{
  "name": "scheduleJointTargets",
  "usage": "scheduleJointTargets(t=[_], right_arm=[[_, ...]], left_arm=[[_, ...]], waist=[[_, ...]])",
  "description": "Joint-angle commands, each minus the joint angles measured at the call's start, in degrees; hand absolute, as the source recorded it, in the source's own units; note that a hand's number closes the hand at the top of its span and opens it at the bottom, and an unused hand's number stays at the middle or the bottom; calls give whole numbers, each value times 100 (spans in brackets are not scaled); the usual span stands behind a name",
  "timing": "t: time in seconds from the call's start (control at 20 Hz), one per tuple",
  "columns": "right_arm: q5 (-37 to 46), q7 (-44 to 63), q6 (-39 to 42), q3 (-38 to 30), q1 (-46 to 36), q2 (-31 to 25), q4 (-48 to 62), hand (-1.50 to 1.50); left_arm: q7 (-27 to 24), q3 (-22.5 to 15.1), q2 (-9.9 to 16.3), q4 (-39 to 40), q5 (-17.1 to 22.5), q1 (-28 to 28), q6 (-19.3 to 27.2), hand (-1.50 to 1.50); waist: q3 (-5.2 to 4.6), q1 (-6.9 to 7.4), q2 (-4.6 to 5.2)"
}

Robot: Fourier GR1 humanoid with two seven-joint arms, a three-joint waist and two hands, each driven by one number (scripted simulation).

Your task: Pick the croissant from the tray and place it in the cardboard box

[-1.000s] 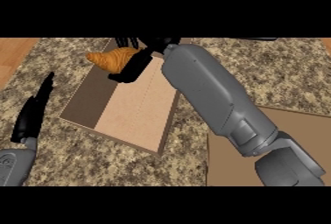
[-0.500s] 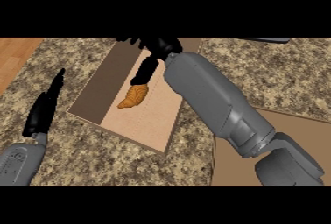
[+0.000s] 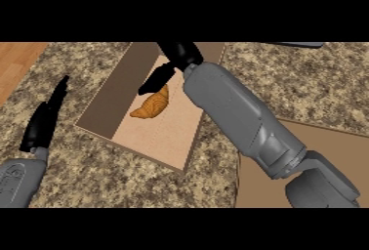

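A golden croissant (image 3: pixel 151 104) lies inside the open cardboard box (image 3: pixel 107 100), on its floor near the middle. My right hand (image 3: pixel 178 52) reaches in from above the box's far rim. One black finger (image 3: pixel 154 81) is just above the croissant, which it has let go. The grey right forearm (image 3: pixel 238 117) crosses the box's right wall and hides part of it. My left hand (image 3: pixel 43 122) rests open on the counter left of the box, fingers straight and pointing away from me.
The box lies slantwise on a speckled granite counter (image 3: pixel 122 180). A flat brown tray (image 3: pixel 317 139) lies at the lower right, partly under my right arm. Wooden floor (image 3: pixel 18 58) shows past the counter's upper left edge.
The croissant has gone from the box's far rim down into the box with my right hand. The whole view has hardly shifted, so the box now sits in nearly the same place.
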Motion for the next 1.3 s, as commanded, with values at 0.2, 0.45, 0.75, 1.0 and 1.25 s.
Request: scheduleJointTargets(t=[0.2,0.45,0.75,1.0,1.25], right_arm=[[-1050,-652,-323,-659,-93,0,198,-150],[-1290,-1069,618,-1315,-406,-396,802,-150],[-1202,-1707,991,-1486,-95,-1088,1478,-150],[-1068,-2097,1771,-1484,62,-1794,1706,-150],[-915,-2221,2552,-1431,-52,-2366,1893,-150]], left_arm=[[-34,95,-117,153,-59,29,203,0],[-65,272,68,95,11,299,119,0],[107,226,50,-224,20,269,56,0],[42,316,26,-220,27,484,104,0],[-9,372,38,-241,-20,437,155,0]], waist=[[4,-255,-20],[10,-478,-56],[15,-398,19],[17,-522,-30],[18,-508,-23]])
